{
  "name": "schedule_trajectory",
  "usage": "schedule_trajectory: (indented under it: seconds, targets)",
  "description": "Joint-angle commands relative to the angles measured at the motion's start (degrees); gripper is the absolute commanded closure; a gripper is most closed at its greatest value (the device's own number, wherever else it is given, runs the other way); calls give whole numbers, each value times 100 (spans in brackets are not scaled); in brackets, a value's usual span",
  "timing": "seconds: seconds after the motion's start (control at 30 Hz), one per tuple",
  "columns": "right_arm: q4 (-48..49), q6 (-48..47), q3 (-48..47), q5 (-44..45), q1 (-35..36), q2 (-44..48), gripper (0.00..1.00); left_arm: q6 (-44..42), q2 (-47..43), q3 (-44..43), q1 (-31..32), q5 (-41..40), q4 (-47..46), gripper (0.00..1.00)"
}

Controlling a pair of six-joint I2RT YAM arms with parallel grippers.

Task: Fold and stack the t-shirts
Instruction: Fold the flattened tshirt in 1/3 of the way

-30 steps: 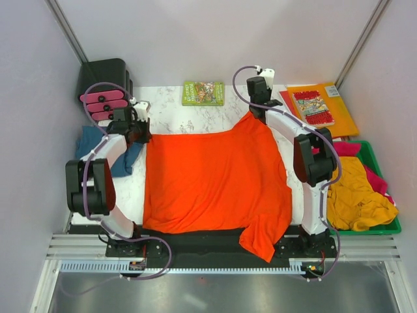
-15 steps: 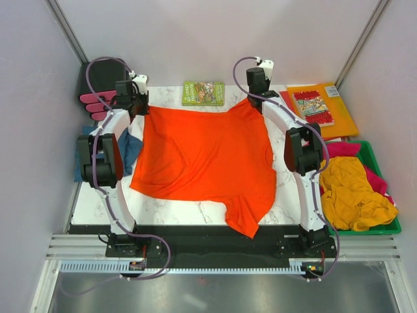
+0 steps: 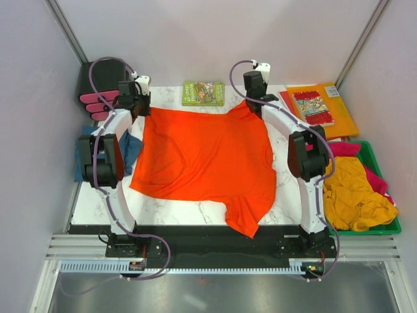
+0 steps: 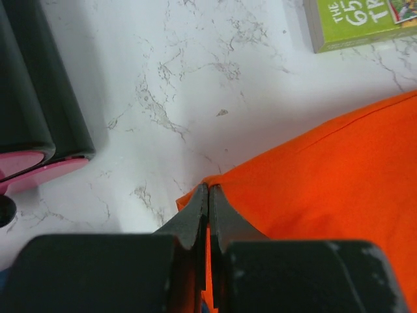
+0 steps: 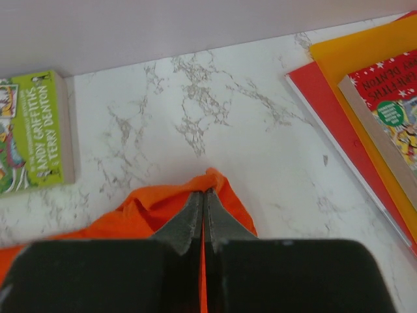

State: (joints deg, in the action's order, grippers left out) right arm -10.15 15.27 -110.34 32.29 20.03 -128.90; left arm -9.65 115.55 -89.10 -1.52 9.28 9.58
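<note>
Two tools, one orange-red t-shirt (image 3: 202, 160): spreading stage, no fold made yet.
Left tool (image 4: 208, 190) closed on the shirt's far-left corner. Right tool (image 5: 203, 194) closed on the far-right corner, with a small bunch of cloth showing past its tips. Both corners are held up off the table at the far side of the marble surface (image 3: 169, 210), near the green paperback (image 3: 203, 92), likely to draw the cloth taut and flat ahead of folding. The shirt body lies flat mid-surface, and one sleeve reaches over the near edge. Collar end versus hem end is hard to tell from above. Awaiting their turn: teal-blue t-shirt (image 3: 130, 153) at the left edge beneath the left arm; mustard-yellow t-shirt (image 3: 355, 192) and magenta-pink t-shirt (image 3: 345, 149) heaped in the green bin (image 3: 378, 160) on the right.
</note>
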Motion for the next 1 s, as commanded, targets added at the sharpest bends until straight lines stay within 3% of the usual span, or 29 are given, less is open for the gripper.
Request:
schedule_trajectory:
  seconds: [0.0, 0.23, 0.43, 0.67, 0.97]
  targets:
    - [497, 169, 1127, 216, 334, 1463, 100, 104, -1007, 252, 11, 39, -71, 98]
    - [497, 626, 3279, 567, 923, 2746, 100, -81, -1912, 1287, 2, 65, 17, 98]
    - [286, 1188, 4405, 699, 1152, 3380, 100, -256, -2492, 2167, 2, 4, 61, 98]
    - [66, 1734, 5093, 769, 1363, 3819, 100, -415, -2669, 2705, 2, -207, 8, 98]
    - [-22, 1727, 5340, 1199, 1486, 4049, 100, -468, -2283, 2530, -15, -550, -282, 98]
